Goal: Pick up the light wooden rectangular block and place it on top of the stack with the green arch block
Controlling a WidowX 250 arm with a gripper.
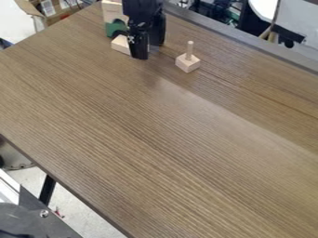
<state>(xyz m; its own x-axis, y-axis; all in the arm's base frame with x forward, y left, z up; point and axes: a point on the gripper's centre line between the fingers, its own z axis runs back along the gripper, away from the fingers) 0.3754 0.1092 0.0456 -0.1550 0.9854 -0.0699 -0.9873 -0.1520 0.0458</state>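
The black gripper (149,51) hangs low over the far part of the table, its fingers apart, with no object visible between them. Just left of its nearer finger lies a light wooden block (120,44), partly hidden behind that finger. Behind this block stand a green piece (115,27) and a pale wooden piece (112,10), both partly covered by the arm. To the gripper's right, a small wooden cube with an upright peg (188,62) rests on the table, apart from the gripper.
The brown wooden table (155,148) spans most of the view. Its far edge runs along a grey strip (248,39). Cardboard boxes (59,8) are beyond the upper left corner, and dark metal equipment (37,218) is at the lower left, off the table.
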